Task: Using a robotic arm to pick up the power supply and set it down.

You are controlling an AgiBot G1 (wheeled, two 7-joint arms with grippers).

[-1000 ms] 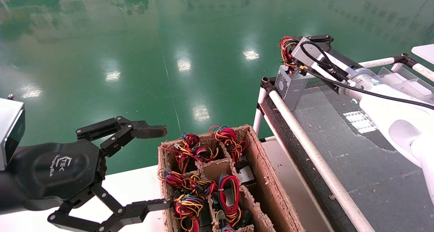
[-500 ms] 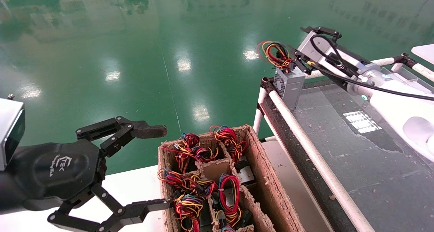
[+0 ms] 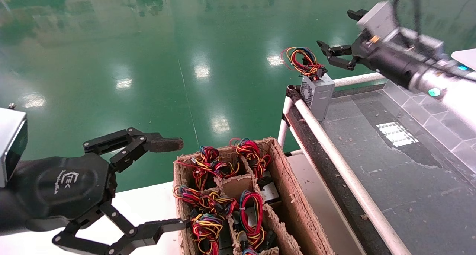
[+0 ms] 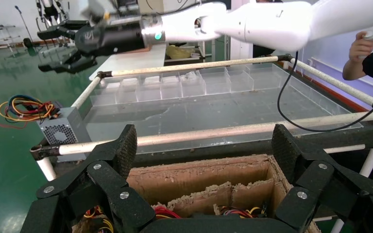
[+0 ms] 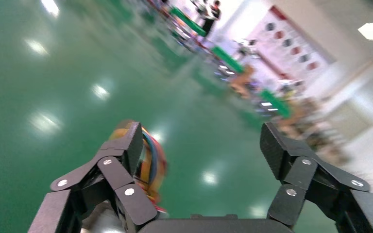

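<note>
The power supply [image 3: 319, 94] is a small grey box with a vent side. It stands upright on the far left corner of the dark table [image 3: 390, 180], with its coloured wire bundle [image 3: 300, 60] on top. My right gripper [image 3: 333, 27] hangs open above and to the right of it, touching nothing. In the right wrist view the right gripper [image 5: 201, 145] shows empty jaws, with the wire bundle [image 5: 151, 162] blurred behind one finger. The left wrist view shows the power supply [image 4: 60, 132] below the right gripper [image 4: 49, 51]. My left gripper [image 3: 181, 183] is parked open beside the cardboard box.
A compartmented cardboard box [image 3: 297, 210] at the front holds several more wired units. A white pipe rail [image 3: 334, 154] edges the table. Clear plastic trays [image 3: 427, 110] line its right side. A person's hand [image 4: 364, 43] holds a controller behind the table.
My right gripper has let go of the power supply, opened, and drawn up and back to the right. The power supply stays standing on the table corner. The left arm has not moved.
</note>
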